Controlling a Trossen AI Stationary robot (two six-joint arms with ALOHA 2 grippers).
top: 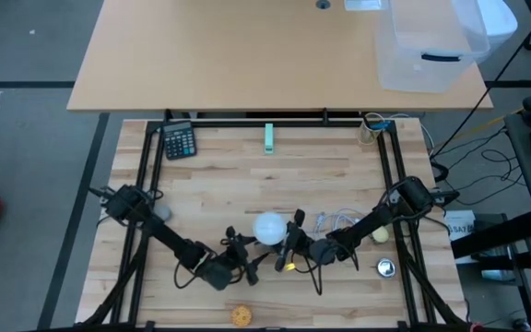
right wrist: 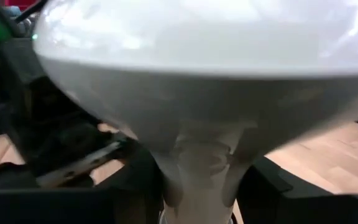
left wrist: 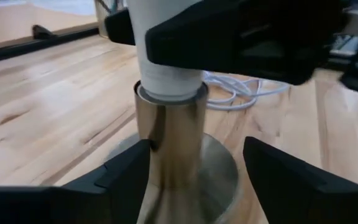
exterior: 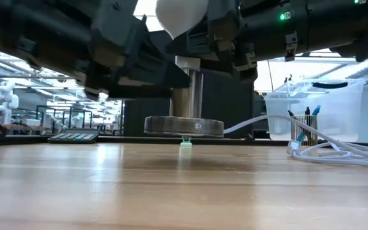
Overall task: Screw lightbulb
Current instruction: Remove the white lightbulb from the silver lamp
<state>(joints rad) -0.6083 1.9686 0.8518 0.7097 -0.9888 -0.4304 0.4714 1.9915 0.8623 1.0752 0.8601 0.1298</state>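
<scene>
The white lightbulb (top: 267,228) stands upright, its neck down in the top of a metal socket post (left wrist: 169,143) that rises from a round disc base (exterior: 184,126). My right gripper (top: 289,247) reaches in from the table's right and is shut on the bulb. My left gripper (left wrist: 194,163) comes from the left and is open. Its two fingers stand on either side of the post, well above the disc. I cannot tell whether the nearer finger touches the post. In the low view the disc shows slightly above the tabletop, with a shadow beneath. My right gripper pinches the lightbulb's narrow neck (left wrist: 166,78) between its two fingers (left wrist: 241,37), just above the rim of the socket post. The fingers come in about level from the table's right. The bulb stands upright, globe up, with its lower end inside the post.
A coiled white cable (top: 335,221), a small yellowish ball (top: 380,236) and a small metal piece (top: 385,267) lie to the right. A calculator (top: 179,141) and a green piece (top: 269,138) lie at the far side. An orange ball (top: 240,315) lies at the near edge.
</scene>
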